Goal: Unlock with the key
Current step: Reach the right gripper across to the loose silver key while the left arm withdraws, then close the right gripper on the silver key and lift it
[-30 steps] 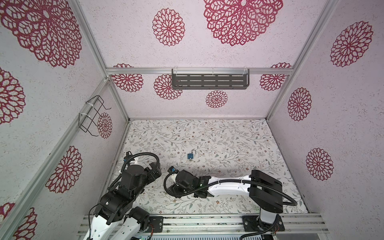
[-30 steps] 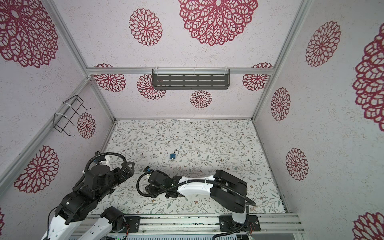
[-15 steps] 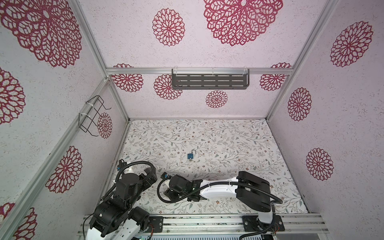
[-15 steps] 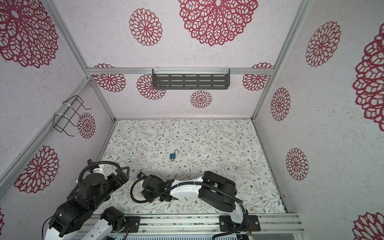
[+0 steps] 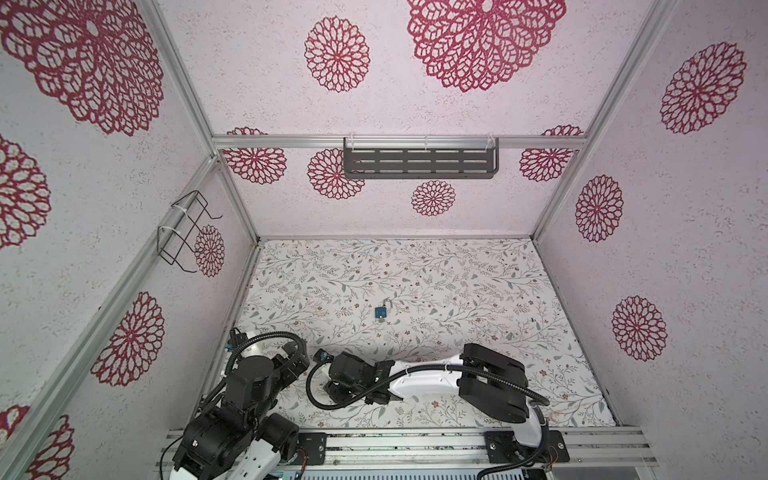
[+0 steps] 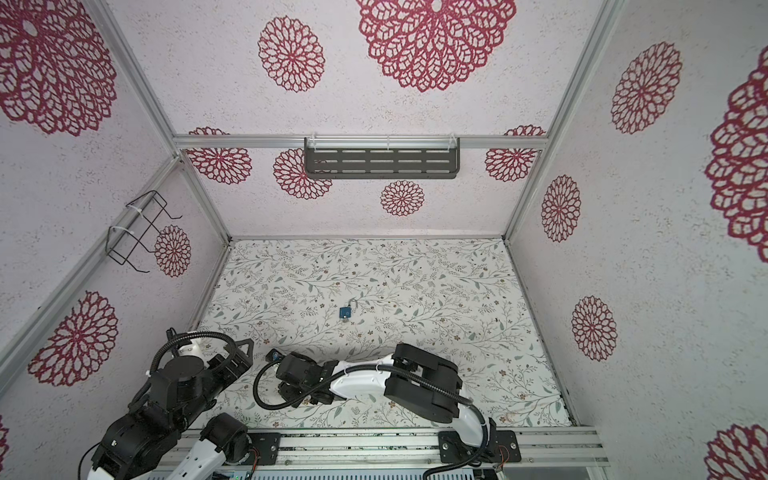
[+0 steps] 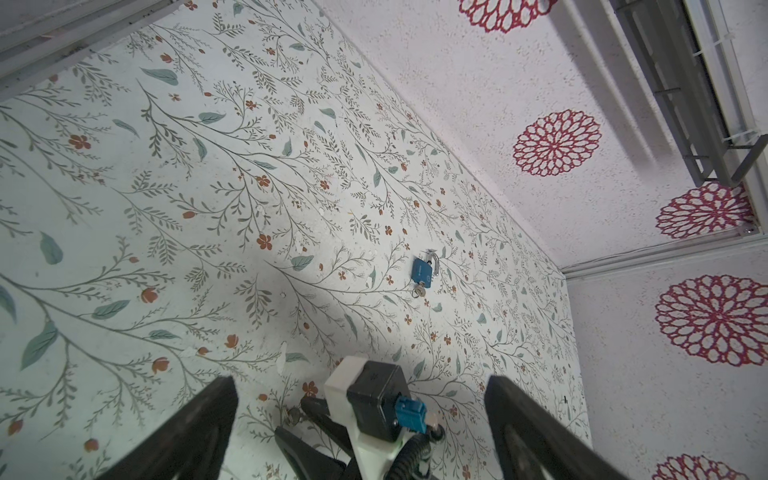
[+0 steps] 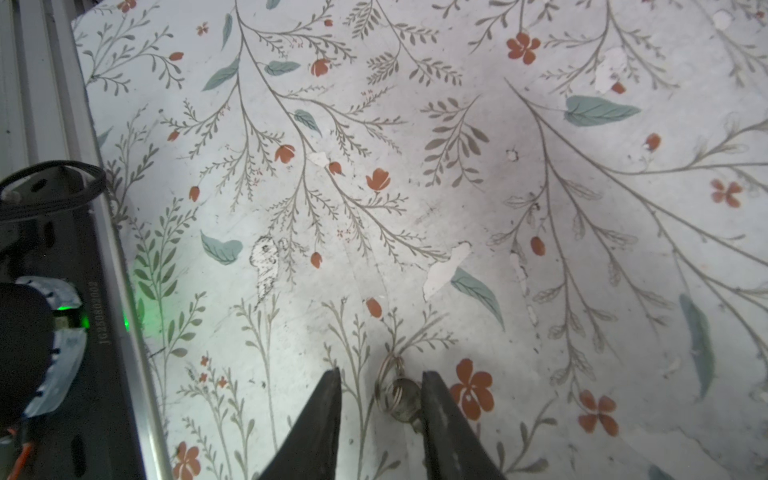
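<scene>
A small blue padlock with a silver shackle lies mid-table, far from both arms. A small silver piece with a ring sticks out of its lower end. A silver key on a split ring lies flat near the front left of the table. My right gripper is down at the surface, jaws straddling this key; one finger touches it and a gap remains on the other side. My left gripper hangs wide open and empty just left of it.
Aluminium rails run along the front edge, close behind the right gripper. A dark slotted shelf hangs on the back wall. A wire basket hangs on the left wall. The right arm's cable loop lies near the key.
The right arm has swung left and toward the front, its jaws narrowing around the key. The left arm has drawn back toward the front left corner, still wide open.
</scene>
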{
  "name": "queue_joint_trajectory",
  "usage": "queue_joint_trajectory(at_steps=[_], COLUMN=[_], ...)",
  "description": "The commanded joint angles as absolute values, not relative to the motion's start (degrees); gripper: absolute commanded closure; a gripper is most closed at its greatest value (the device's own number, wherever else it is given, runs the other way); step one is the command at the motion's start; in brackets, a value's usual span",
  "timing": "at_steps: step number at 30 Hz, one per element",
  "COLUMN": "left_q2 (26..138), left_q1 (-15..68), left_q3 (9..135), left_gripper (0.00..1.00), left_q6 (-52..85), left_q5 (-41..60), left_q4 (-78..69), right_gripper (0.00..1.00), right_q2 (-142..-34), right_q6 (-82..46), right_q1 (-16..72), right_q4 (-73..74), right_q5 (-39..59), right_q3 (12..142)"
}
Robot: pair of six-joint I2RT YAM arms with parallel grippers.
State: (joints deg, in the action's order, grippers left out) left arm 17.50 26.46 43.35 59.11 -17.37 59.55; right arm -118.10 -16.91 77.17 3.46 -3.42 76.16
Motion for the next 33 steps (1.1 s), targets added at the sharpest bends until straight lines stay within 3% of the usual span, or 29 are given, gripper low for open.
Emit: queue_joint_trajectory(at_steps=[1,20,33], left_q2=[16.8,18.1,20.0], left_q1=[26.1,26.1,26.1], left_q3=[42.5,41.2,43.2], left_gripper=[0.03,0.03,0.02], left_q6=[59.9,59.9,57.4], left_q5=[-18.3,-17.4,-16.8], left_q4=[60.2,56.7,53.5], right_gripper=[0.67,0.88,0.95], right_q2=[-119.0,-116.7,-102.2], right_q6=[-15.2,-15.1,-20.3], right_q1=[77.5,76.8,72.8], right_q4=[2.1,3.3,11.3], right_q5=[-5.0,-4.3,-1.2], right_q3=[78.3,76.9,64.8])
